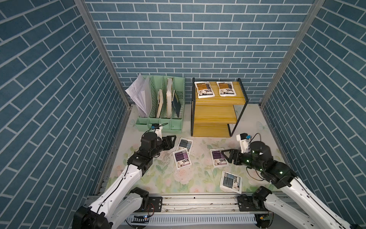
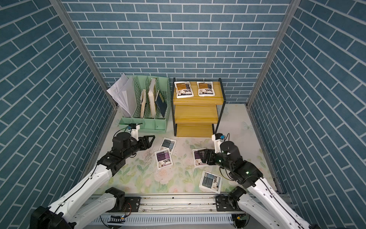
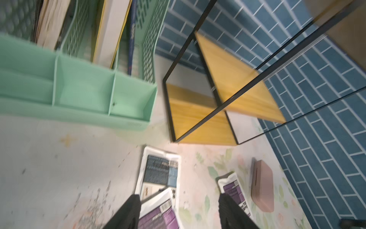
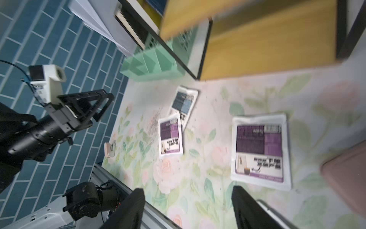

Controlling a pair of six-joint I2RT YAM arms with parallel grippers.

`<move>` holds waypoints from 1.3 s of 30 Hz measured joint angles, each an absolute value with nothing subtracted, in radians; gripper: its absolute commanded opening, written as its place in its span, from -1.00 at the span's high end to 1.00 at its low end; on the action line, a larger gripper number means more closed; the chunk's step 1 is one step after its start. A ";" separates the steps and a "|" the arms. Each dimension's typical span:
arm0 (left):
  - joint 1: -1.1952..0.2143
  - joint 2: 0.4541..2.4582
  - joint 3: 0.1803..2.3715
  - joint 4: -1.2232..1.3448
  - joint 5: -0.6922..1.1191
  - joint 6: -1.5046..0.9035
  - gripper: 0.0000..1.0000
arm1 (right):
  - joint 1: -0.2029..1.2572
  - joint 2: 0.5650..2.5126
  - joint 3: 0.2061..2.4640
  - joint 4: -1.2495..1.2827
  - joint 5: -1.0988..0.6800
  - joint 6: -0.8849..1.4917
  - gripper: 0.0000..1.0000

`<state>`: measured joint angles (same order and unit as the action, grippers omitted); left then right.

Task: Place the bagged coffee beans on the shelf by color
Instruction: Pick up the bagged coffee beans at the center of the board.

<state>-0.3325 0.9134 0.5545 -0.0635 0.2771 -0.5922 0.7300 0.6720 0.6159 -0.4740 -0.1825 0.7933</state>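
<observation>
Two orange-brown coffee pouches (image 1: pixel 204 89) rest flat, side by side, on the top board of the shelf (image 1: pixel 214 119); the other four lie on the surface (image 1: pixel 198 178). Your right jaws stand parted and empty over the edge of one purple pouch (image 1: pixel 217 158) nearest that arm. The right wrist view shows it flat just ahead, closer to one of the fingers (image 4: pixel 249 210) than the other. Your left jaws are spread too, nothing in them, tips just beside a grey-blue pouch (image 1: pixel 185 144); its near end lies under the second purple pouch (image 1: pixel 182 159). Another grey-blue pouch (image 1: pixel 231 181) sits by the front rail (image 1: pixel 198 201), well apart from both jaws.

You are working on a pale mat printed with roses and green leaves, scuffed with grey flecks (image 1: pixel 165 158) beside the left arm (image 1: pixel 126 174). Blue brick-patterned walls (image 1: pixel 198 39) close three sides. A mint-green plastic file organizer (image 1: pixel 158 123) with latticed dividers holds papers (image 1: pixel 138 93) and books (image 1: pixel 169 99) beside the shelf, whose yellow wooden boards step down inside a thin black metal frame. Each pouch is white, flat and rectangular.
</observation>
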 measured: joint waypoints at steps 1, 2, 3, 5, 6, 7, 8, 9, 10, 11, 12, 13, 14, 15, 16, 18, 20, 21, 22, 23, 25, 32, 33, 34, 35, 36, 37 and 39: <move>-0.319 0.908 0.526 -0.081 0.302 -0.616 -0.19 | 0.770 0.693 0.554 -0.428 -0.170 0.835 -0.20; -0.313 0.903 0.501 -0.096 0.321 -0.633 -0.17 | 0.808 0.733 0.516 -0.385 -0.154 0.867 -0.16; -0.310 0.897 0.479 -0.105 0.337 -0.645 -0.15 | 0.842 0.777 0.498 -0.349 -0.134 0.889 -0.13; -0.304 0.876 0.424 -0.109 0.369 -0.681 -0.12 | 0.927 0.931 0.496 -0.236 -0.088 0.926 -0.05; -0.302 0.867 0.398 -0.104 0.379 -0.697 -0.11 | 0.954 1.004 0.504 -0.184 -0.075 0.938 -0.01; -0.299 0.855 0.365 -0.093 0.391 -0.719 -0.09 | 0.980 1.083 0.513 -0.125 -0.065 0.952 0.03; -0.298 0.846 0.330 -0.076 0.401 -0.740 -0.07 | 1.002 1.160 0.517 -0.054 -0.063 0.967 0.07; -0.297 0.843 0.299 -0.061 0.410 -0.757 -0.07 | 1.013 1.217 0.518 0.001 -0.062 0.979 0.08; -0.297 0.847 0.269 -0.043 0.417 -0.775 -0.05 | 1.019 1.272 0.518 0.057 -0.064 0.999 0.10; -0.297 0.859 0.244 -0.025 0.422 -0.787 -0.04 | 1.022 1.326 0.518 0.119 -0.065 1.021 0.10; -0.297 0.874 0.231 -0.013 0.424 -0.794 -0.02 | 1.025 1.366 0.518 0.167 -0.067 1.040 0.11; -0.297 0.899 0.222 0.001 0.427 -0.798 -0.01 | 1.028 1.403 0.517 0.216 -0.068 1.061 0.11; -0.297 0.928 0.221 0.020 0.429 -0.800 0.02 | 1.031 1.436 0.514 0.267 -0.068 1.085 0.12; -0.297 0.949 0.221 0.040 0.431 -0.801 0.04 | 1.032 1.464 0.511 0.317 -0.072 1.109 0.13; -0.297 0.972 0.221 0.064 0.432 -0.800 0.07 | 1.032 1.491 0.506 0.366 -0.077 1.134 0.14; -0.297 1.013 0.224 0.101 0.435 -0.791 0.12 | 1.034 1.544 0.495 0.462 -0.093 1.185 0.15; -0.297 1.062 0.228 0.135 0.435 -0.777 0.19 | 1.036 1.597 0.482 0.550 -0.111 1.237 0.15; -0.297 1.081 0.229 0.147 0.436 -0.770 0.22 | 1.036 1.616 0.477 0.595 -0.118 1.257 0.15; -0.297 1.101 0.229 0.158 0.435 -0.763 0.25 | 1.036 1.634 0.474 0.635 -0.125 1.280 0.14; -0.298 1.119 0.229 0.169 0.435 -0.757 0.26 | 1.037 1.651 0.471 0.673 -0.131 1.299 0.14; -0.299 1.146 0.229 0.189 0.435 -0.746 0.28 | 1.042 1.682 0.464 0.742 -0.138 1.342 0.13; -0.327 1.203 0.229 0.270 0.430 -0.729 0.35 | 1.113 1.744 0.397 0.972 -0.088 1.510 -0.03; -0.339 1.205 0.229 0.276 0.428 -0.728 0.36 | 1.121 1.749 0.387 0.999 -0.075 1.529 -0.06; -0.351 1.207 0.229 0.280 0.425 -0.729 0.36 | 1.129 1.759 0.380 1.029 -0.061 1.549 -0.10; -0.362 1.208 0.227 0.285 0.423 -0.729 0.37 | 1.134 1.771 0.378 1.053 -0.050 1.564 -0.13; -0.370 1.209 0.223 0.291 0.422 -0.729 0.38 | 1.141 1.788 0.380 1.083 -0.039 1.578 -0.14; -0.377 1.209 0.219 0.299 0.422 -0.729 0.38 | 1.146 1.806 0.384 1.111 -0.030 1.588 -0.16; -0.381 1.209 0.211 0.314 0.421 -0.729 0.39 | 1.150 1.844 0.403 1.153 -0.012 1.601 -0.17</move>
<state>-0.3813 1.2087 0.2111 0.3138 0.4206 -0.7292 1.1500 1.8442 0.4030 1.1534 -0.0120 1.6009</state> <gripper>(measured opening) 0.308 0.579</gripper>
